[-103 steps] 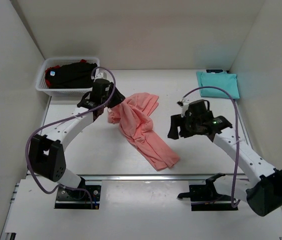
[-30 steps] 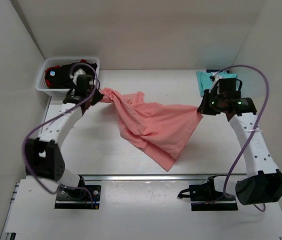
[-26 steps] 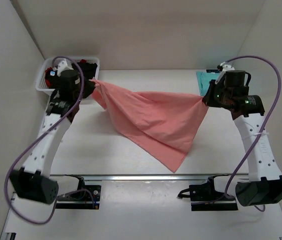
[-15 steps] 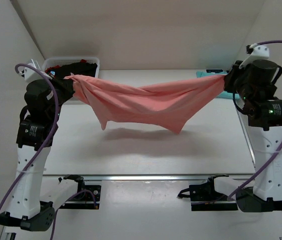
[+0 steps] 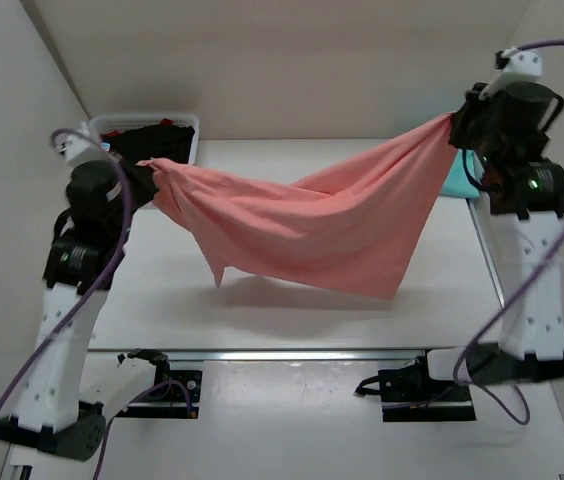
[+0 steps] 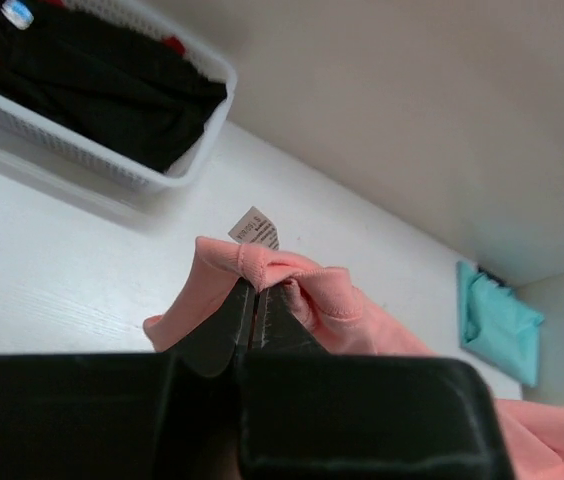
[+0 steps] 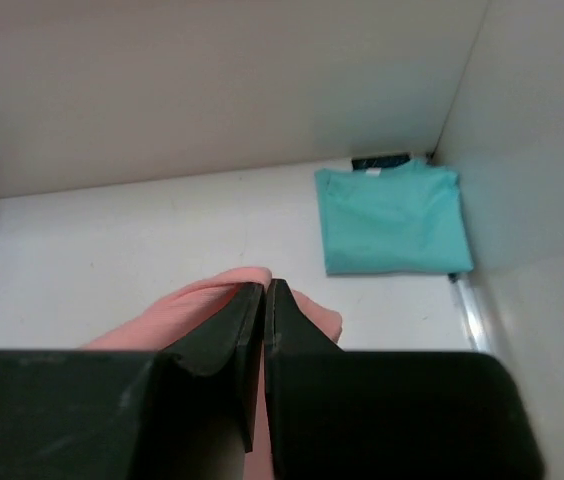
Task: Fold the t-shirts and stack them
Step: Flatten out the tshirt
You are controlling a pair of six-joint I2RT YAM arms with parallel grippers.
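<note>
Overhead looks down; wrists seemingly share teal t-shirt [image 7: 392,215].

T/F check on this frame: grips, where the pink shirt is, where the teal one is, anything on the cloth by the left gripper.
1. The left gripper and right gripper are each shut on the salmon-pink shirt. True.
2. The salmon-pink shirt lies folded on the table. False: it hangs spread between the two raised grippers.
3. The teal shirt is in the basket. False: it lies folded on the table in the far right corner; the basket holds black and red clothes.
4. A white label shows by the left gripper's pinch. True.
</note>
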